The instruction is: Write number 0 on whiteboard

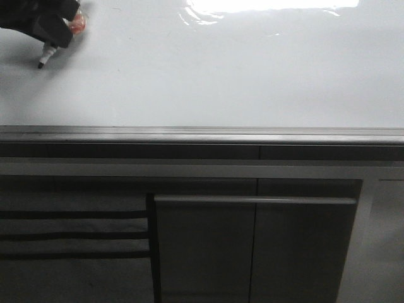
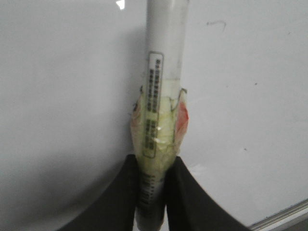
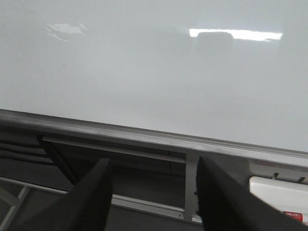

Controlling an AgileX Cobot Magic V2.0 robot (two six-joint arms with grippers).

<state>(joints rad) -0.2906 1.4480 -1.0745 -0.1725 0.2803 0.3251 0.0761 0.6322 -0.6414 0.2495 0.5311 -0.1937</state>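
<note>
The whiteboard (image 1: 221,69) is a large glossy white board with a grey metal frame edge (image 1: 202,134) along its near side. My left gripper (image 1: 57,28) is at its far left, shut on a white marker (image 1: 49,52) whose black tip points down at the board surface. In the left wrist view the fingers (image 2: 185,192) clamp the tape-wrapped marker (image 2: 161,72) over the whiteboard (image 2: 62,96). No number 0 shows on the board. My right gripper (image 3: 154,168) is open and empty, over the board's frame edge (image 3: 144,134), and is out of the front view.
Grey cabinet panels (image 1: 252,252) stand below the frame. Bright glare (image 1: 271,6) lies on the board's far side. A faint short dark mark (image 2: 216,22) sits on the board near the marker. A white box with a red label (image 3: 279,197) is beside the right gripper.
</note>
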